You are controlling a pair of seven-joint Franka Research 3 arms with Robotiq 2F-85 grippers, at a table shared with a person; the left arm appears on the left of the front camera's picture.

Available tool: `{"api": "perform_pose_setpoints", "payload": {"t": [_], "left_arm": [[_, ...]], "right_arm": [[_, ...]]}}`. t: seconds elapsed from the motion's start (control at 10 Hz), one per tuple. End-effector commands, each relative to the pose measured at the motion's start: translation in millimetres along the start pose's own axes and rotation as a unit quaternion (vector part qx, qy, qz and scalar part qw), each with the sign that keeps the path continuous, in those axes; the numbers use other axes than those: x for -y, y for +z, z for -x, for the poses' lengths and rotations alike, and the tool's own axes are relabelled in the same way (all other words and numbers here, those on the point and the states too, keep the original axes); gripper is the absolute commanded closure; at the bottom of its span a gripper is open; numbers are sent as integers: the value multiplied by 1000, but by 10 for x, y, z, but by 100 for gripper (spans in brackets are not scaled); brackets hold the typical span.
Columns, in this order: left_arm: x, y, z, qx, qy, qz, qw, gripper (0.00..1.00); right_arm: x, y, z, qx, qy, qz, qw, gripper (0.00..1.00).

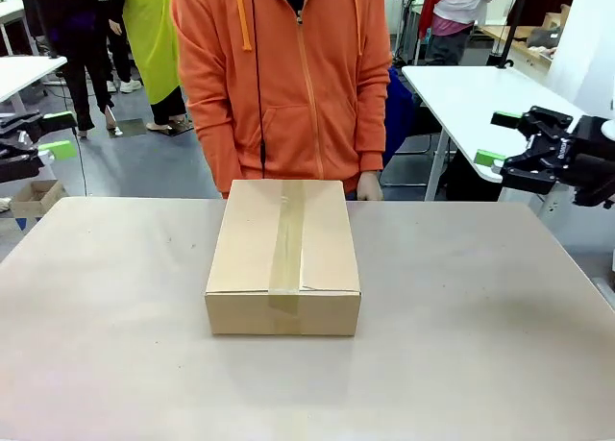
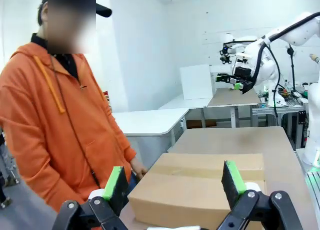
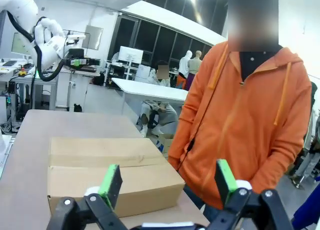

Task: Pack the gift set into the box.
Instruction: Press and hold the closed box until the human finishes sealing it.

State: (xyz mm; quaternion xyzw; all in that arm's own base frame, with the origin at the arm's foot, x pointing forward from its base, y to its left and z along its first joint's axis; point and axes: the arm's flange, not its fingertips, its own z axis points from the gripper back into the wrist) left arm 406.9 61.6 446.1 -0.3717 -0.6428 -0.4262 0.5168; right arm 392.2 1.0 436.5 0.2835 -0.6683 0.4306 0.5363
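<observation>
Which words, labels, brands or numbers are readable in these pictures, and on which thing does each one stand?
No text can be read with certainty.
The box: plain brown cardboard with tape, no print visible.
The right gripper: small white lettering on its black body, too small to read.
The person's orange hoodie: no print visible.

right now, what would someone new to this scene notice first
A closed cardboard box sits in the middle of the table, a strip of tape running along its top. Right behind it, at the far edge, stands a person in a bright orange hoodie. The left end effector and the right end effector hang open at either side, both well clear of the box.
</observation>
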Motion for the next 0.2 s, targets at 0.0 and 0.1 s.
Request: {"api": "perform_pose_setpoints", "payload": {"t": [0.0,0.1], "left_arm": [[12,-33,-119,-3,-7,14,1000,0],[12,-33,-119,-3,-7,14,1000,0]], "right_arm": [[11,-22,-64,-1,-5,-17,1000,0],[11,-22,-64,-1,-5,-17,1000,0]]}}
